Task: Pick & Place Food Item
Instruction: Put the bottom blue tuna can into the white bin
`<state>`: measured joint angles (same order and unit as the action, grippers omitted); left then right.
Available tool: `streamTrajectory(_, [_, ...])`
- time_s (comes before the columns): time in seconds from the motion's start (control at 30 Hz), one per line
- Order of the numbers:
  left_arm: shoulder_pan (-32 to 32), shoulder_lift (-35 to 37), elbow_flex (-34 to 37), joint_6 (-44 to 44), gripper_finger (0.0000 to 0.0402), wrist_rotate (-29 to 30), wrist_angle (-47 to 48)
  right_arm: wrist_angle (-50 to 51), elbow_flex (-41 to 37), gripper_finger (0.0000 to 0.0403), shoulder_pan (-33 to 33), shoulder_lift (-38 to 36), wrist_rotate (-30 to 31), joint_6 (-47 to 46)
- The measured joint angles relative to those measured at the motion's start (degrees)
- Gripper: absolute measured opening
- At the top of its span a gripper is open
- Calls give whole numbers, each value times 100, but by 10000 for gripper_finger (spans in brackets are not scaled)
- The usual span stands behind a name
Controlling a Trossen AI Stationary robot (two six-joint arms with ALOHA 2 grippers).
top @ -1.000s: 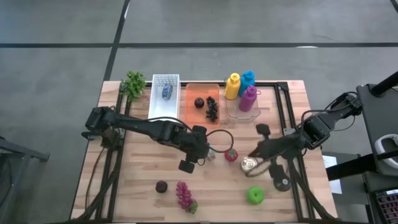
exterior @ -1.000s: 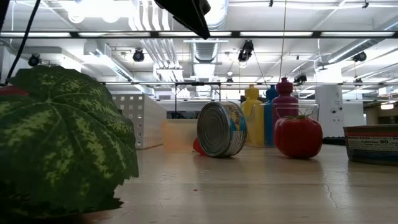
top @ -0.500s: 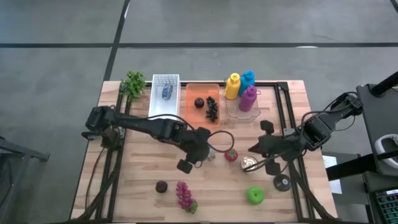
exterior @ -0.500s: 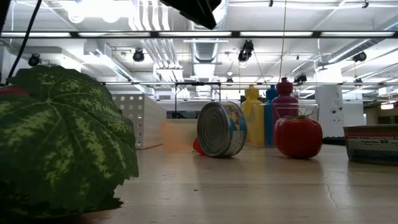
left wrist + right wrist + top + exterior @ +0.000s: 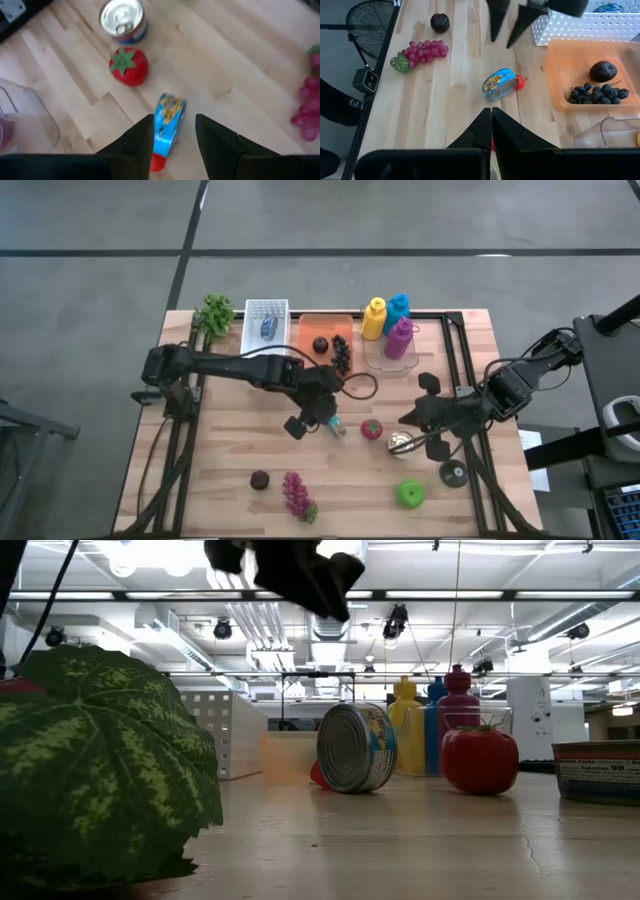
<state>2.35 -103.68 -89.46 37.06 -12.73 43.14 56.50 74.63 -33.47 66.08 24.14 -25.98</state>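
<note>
A blue can [image 5: 335, 427] lies on its side mid-table, with a small red item [image 5: 157, 162] against one end. My left gripper [image 5: 326, 416] hangs open well above it. In the left wrist view its two fingers [image 5: 142, 140] stand on either side of the can [image 5: 167, 125] without touching. The right wrist view shows those fingers [image 5: 495, 22] clear of the can [image 5: 501, 84]. A red tomato [image 5: 372, 429] and a silver can [image 5: 400, 443] sit to the right. My right gripper [image 5: 408, 420] is shut on nothing and held high over them.
An orange tray [image 5: 310, 360] with dark fruit, a white bin [image 5: 265, 330], three bottles [image 5: 385, 320] and a clear container [image 5: 390, 352] line the far side. Purple grapes [image 5: 297, 492], a dark fruit [image 5: 260, 479] and a green apple [image 5: 410, 494] lie near the front edge.
My left gripper has swung toward the table's far edge and rolled about its own axis, and it now shows lower in the low view. My right gripper has rolled a little in place. The can, tomato and other items have not moved.
</note>
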Motion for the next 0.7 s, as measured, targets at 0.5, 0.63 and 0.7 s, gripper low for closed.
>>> streamTrajectory(0.5, [-333,-60,998,515,132,-343,-1124,1,2,8,0,0,-12,0])
streamTrajectory(0.63, [-368,-69,1211,450,129,-361,-1499,1,2,8,0,0,-11,0])
streamTrajectory(0.7, [-384,-74,1317,454,128,-361,-1778,3,2,8,0,0,-11,0])
